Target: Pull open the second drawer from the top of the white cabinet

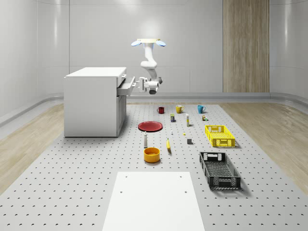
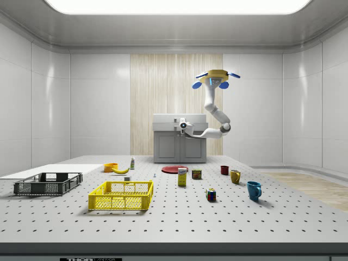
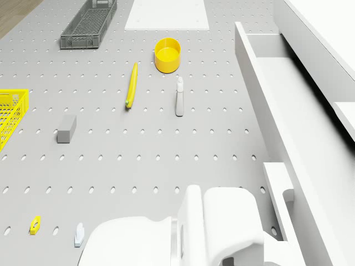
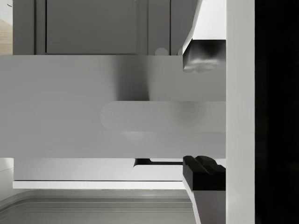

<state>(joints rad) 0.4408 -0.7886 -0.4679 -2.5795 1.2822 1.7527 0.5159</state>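
A drawer (image 1: pixel 126 85) juts out, pulled open, from the upper front of the white cabinet (image 1: pixel 94 101) on the pegboard table (image 1: pixel 72 183). The gripper (image 1: pixel 142 84) sits at the drawer's front; in the wrist view its fingers (image 4: pixel 202 58) bracket the handle (image 4: pixel 163 115), open and not clamped on it. The drone (image 1: pixel 148 43) hovers above, just beside the cabinet.
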